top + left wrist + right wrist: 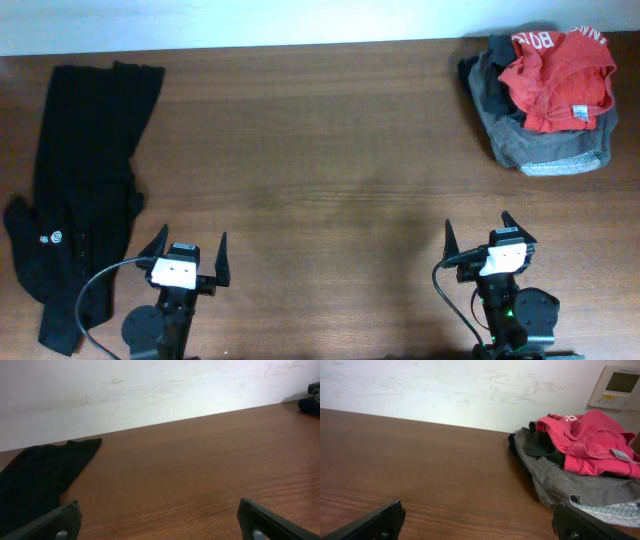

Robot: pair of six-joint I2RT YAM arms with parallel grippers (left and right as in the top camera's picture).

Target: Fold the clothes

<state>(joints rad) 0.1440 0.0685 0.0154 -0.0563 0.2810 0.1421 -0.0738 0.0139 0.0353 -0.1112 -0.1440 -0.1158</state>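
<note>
The black garment (85,180) lies stretched out along the left side of the overhead view. It runs from the upper left of the frame down to the lower left edge, rumpled and not folded, flat on the brown wooden surface (320,150). A small white round logo (57,238) shows on its lower part.

The left fingers (155,245) stand at the bottom of the frame, just to the right of the garment's lower half. They are near it but apart from it, spread wide and holding nothing. In the left wrist view the black cloth (35,475) fills the lower left corner. It reaches up to the left finger (60,520), though whether the two touch cannot be told, and bare wood lies between the two fingers.

The right fingers (450,245) are at the lower right of the overhead frame, well apart from the black garment, likewise spread and empty.

In the upper right corner a red garment (560,85) with white lettering sits heaped on a grey garment (530,140). The right wrist view shows this pile (570,485) at the right of the frame, ahead of the fingers (375,522), with a pale wall panel (617,387) above it.
</note>
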